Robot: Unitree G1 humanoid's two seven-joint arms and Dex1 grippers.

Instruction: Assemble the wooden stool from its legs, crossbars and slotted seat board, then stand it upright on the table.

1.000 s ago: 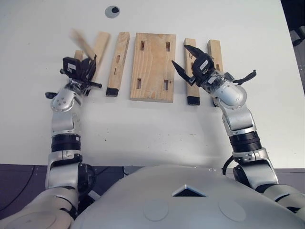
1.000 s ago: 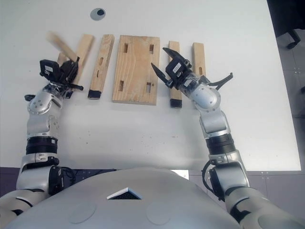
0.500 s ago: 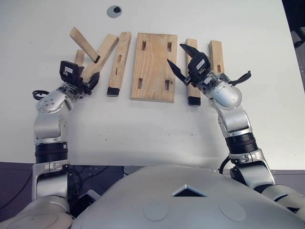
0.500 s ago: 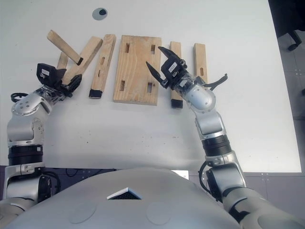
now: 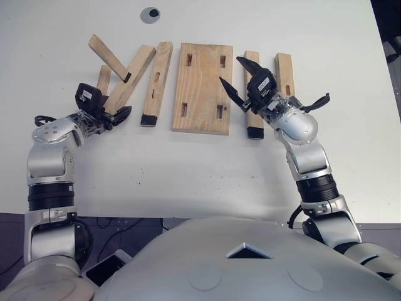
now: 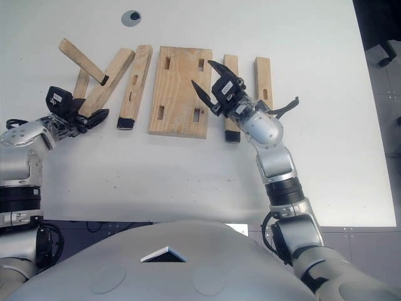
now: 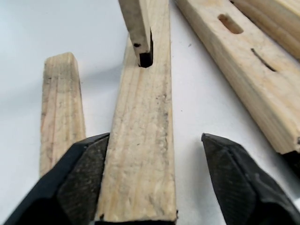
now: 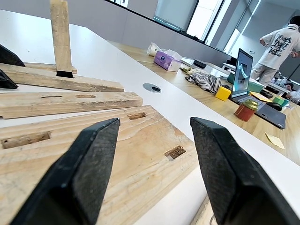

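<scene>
Though not yet pinched, the leg's (image 5: pixel 133 75) near end was bracketed by the spread fingers (image 7: pixel 79 183) of the left gripper (image 7: pixel 155 154), its length running far-right.

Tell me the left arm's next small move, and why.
Probably shut the jaws of the left gripper on the near end of the leg: they stand open on either side of it, and the crossbar already stands in its slot, so a grip would steady the pair for lifting.
</scene>
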